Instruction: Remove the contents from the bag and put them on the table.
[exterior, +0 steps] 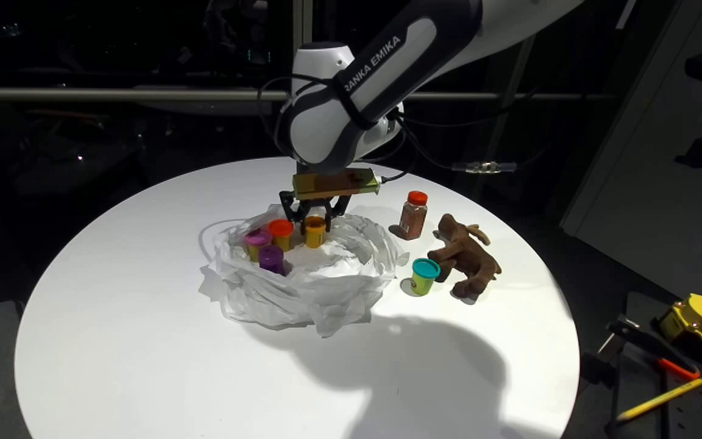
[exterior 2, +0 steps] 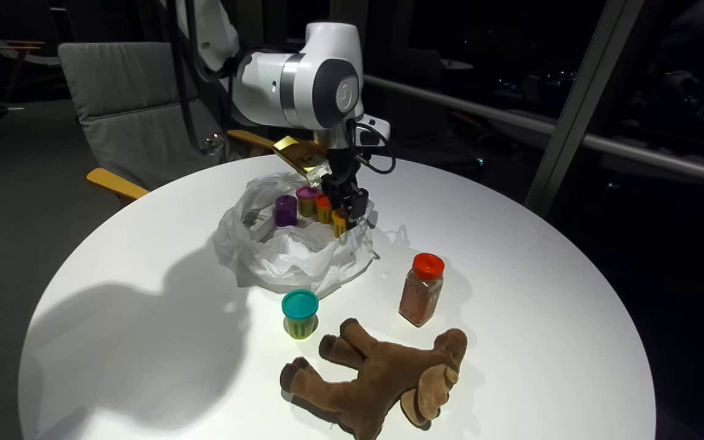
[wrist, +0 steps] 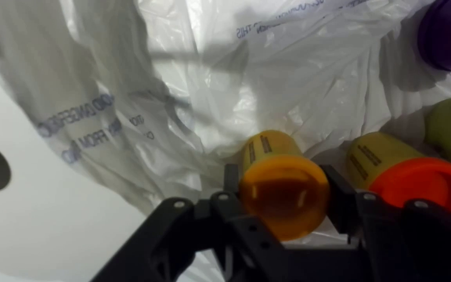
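A crumpled white plastic bag [exterior: 326,292] lies open on the round white table; it also shows in an exterior view [exterior 2: 254,263]. An orange-lidded tub [wrist: 284,196] stands in it, with a red-lidded tub [wrist: 421,184] beside it. A magenta-lidded tub [exterior: 258,241] and a purple tub [exterior: 272,260] stand in the bag too. My gripper [wrist: 280,184] points down into the bag, with one black finger against each side of the orange lid. It looks shut on that tub. The tub is upright; I cannot tell whether its base touches the bag.
On the table [exterior: 144,366] outside the bag are a teal-lidded tub [exterior 2: 300,313], a red-capped shaker jar [exterior 2: 421,290] and a brown plush moose [exterior 2: 376,379]. The red-lidded tub is close to my right finger in the wrist view. The bag's raised edges surround the tubs.
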`<action>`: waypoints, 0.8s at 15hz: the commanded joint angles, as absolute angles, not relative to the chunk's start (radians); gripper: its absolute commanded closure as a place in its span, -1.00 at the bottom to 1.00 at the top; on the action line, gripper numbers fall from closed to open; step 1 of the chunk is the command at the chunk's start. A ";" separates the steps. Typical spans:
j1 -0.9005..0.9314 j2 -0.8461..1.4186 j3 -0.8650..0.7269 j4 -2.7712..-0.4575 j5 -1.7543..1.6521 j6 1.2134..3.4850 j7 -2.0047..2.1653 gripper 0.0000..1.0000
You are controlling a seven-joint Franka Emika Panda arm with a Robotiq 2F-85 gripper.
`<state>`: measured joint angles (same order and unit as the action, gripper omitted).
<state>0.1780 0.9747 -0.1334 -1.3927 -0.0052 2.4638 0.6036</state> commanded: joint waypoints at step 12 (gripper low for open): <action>0.434 0.505 -0.223 -2.017 -0.293 2.564 0.731 0.44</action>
